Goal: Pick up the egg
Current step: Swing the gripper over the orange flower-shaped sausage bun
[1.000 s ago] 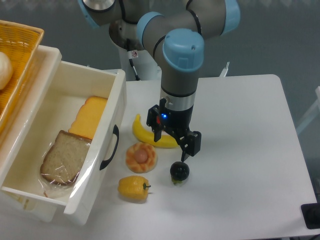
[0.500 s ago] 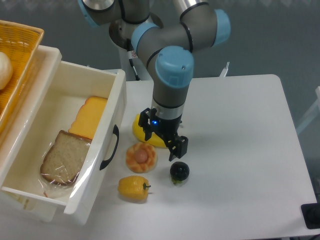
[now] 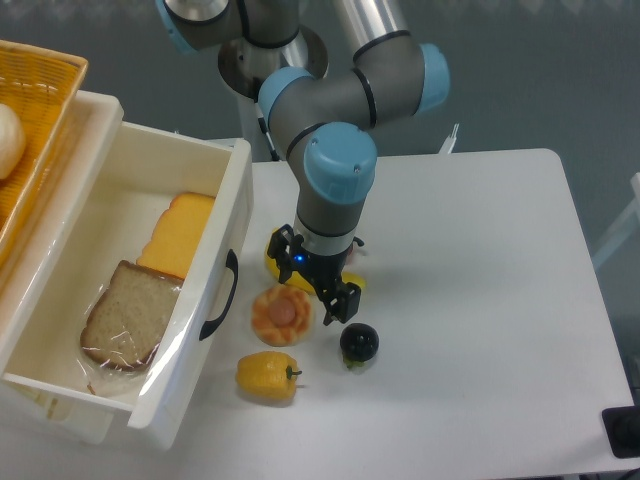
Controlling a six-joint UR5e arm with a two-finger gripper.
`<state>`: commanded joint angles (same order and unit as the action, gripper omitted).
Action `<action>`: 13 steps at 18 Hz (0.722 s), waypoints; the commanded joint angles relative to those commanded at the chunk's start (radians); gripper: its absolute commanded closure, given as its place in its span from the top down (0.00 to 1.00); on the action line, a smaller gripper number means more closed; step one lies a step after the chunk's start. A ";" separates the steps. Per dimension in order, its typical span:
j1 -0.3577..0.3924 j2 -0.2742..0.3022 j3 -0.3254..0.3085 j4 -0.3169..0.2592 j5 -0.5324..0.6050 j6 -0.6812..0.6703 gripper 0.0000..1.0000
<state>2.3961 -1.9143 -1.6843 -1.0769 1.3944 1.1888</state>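
The egg (image 3: 283,313) is a flat round toy with a scalloped pale orange rim and a darker pinkish centre, lying on the white table (image 3: 480,300) just right of the drawer front. My gripper (image 3: 309,281) hangs above the table at the egg's upper right edge, its black fingers spread open with nothing between them. One fingertip (image 3: 339,302) stands right of the egg, the other near its upper rim. The egg rests free on the table.
A banana (image 3: 275,262) lies mostly hidden behind the gripper. A small black round fruit (image 3: 359,343) sits right of the egg, a yellow bell pepper (image 3: 267,376) below it. The open white drawer (image 3: 215,270) at left holds bread and cheese slices. An orange basket (image 3: 35,120) stands far left.
The arm has moved left and a little down, carrying the open gripper from above the black fruit toward the egg. Nothing on the table has shifted.
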 joint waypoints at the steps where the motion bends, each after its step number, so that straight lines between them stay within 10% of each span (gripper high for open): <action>1: -0.003 -0.009 -0.002 0.000 0.002 0.002 1.00; 13: -0.009 -0.049 -0.040 -0.014 0.012 0.156 1.00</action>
<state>2.3869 -1.9634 -1.7242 -1.0907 1.4067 1.3453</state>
